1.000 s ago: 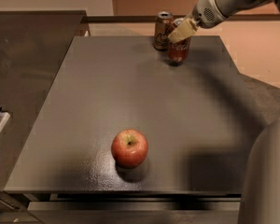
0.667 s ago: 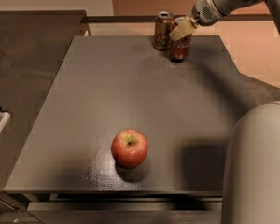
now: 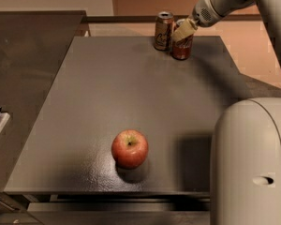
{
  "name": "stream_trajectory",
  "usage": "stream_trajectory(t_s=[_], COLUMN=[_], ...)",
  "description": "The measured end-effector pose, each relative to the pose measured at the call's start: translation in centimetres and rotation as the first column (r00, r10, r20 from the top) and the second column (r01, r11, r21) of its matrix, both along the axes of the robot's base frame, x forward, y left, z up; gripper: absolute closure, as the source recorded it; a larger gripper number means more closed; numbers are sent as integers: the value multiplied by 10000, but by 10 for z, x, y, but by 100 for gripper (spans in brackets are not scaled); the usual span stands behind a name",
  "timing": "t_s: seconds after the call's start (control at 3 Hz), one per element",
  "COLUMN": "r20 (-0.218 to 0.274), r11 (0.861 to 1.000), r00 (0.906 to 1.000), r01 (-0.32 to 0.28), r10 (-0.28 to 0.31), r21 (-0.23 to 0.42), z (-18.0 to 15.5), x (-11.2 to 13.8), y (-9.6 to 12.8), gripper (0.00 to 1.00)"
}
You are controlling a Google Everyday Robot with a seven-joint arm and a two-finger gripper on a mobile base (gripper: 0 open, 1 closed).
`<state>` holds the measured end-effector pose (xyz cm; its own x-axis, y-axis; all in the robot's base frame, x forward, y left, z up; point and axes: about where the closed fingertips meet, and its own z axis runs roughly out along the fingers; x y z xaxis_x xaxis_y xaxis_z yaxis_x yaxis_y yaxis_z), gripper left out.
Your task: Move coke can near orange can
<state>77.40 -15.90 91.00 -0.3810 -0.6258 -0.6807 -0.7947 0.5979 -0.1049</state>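
The coke can (image 3: 182, 49) stood upright on the worktop (image 3: 131, 88) close to its far edge, right of that edge's middle and short of the far right corner. Just left of it, very close or perhaps touching, stood the orange can (image 3: 163, 30), also upright and a little nearer the far edge. The gripper (image 3: 183, 31) sat at the coke can's top, its cream tip lying across the upper front of the can; whether it was clamped on the can or spread free of it could not be told. The grey arm (image 3: 215, 6) reached down to it from the upper right, passing above the far right corner. An apple (image 3: 129, 148) rested well apart from both cans, near the near edge and about midway along it, stem up. A pale rounded part of the robot's body (image 3: 250, 163) covered the near right corner. A darker counter (image 3: 23, 69) ran along the left edge.
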Motion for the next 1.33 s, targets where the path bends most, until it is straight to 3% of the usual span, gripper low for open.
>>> stream_trajectory(t_s=[0.67, 1.0, 1.33], r20=[-25, -70, -72], r11=[10000, 9999, 9999], r00=[10000, 9999, 9999], r01=[-92, -122, -123], r10=[91, 122, 123], r21=[-10, -5, -5], z=[-7, -10, -10], x=[5, 6, 6], y=[0, 2, 2], gripper=[12, 0, 0])
